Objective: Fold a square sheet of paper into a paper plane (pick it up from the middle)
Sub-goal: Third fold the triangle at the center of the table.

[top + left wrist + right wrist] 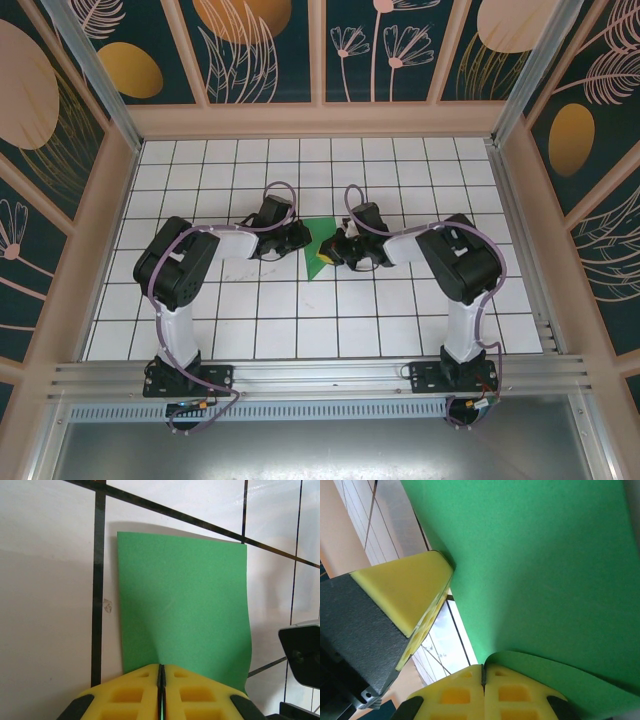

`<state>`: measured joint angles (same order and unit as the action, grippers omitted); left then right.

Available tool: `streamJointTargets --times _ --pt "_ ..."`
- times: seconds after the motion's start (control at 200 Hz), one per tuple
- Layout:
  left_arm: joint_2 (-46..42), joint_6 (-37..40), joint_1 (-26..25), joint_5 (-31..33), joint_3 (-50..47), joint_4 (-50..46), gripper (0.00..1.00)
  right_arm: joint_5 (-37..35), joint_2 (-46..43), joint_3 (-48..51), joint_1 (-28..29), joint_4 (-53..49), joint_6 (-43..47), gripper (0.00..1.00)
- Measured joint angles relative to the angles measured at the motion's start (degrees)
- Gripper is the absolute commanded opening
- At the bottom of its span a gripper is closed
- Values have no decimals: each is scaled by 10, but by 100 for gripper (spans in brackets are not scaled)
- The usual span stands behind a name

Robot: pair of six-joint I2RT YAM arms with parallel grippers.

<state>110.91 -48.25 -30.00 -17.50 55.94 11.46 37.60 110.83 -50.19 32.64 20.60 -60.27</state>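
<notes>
The square sheet of paper (320,240), plain green, lies on the white grid table (300,320) between my two grippers. My left gripper (304,241) is slightly open at its near edge; in the left wrist view the yellow pads (135,695) almost meet at the gripper's tip (161,668), where the sheet (185,605) puckers. My right gripper (331,254) is shut on the opposite side; in the right wrist view the paper (545,570) curls over and into its tip (483,668). No paper plane shape shows.
One yellow finger of the left gripper (405,587) sits close beside the sheet in the right wrist view. A black part of the right arm (302,652) is at the sheet's right. Wooden walls (320,120) enclose the table; an aluminium rail (320,378) runs along the near edge.
</notes>
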Motion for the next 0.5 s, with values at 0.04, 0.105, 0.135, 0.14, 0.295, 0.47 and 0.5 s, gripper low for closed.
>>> streamJointTargets --times 0.04,0.105,0.135,0.14,0.295,0.47,0.5 --pt "0 0 0 0 0 0 12 0 2 -1 0 0 2 1" --pt "0 0 0 0 0 0 13 0 4 -4 1 0 4 1" --pt "0 0 0 0 0 0 12 0 5 -5 1 -1 6 1" --pt "0 0 0 0 0 0 12 0 5 -6 1 -2 6 1" --pt "0 0 0 0 0 0 13 0 9 -13 5 -5 16 1" --pt "0 0 0 0 0 0 12 0 11 -20 7 -14 24 2" --pt "0 0 0 0 0 0 12 0 13 -21 7 -14 27 2"
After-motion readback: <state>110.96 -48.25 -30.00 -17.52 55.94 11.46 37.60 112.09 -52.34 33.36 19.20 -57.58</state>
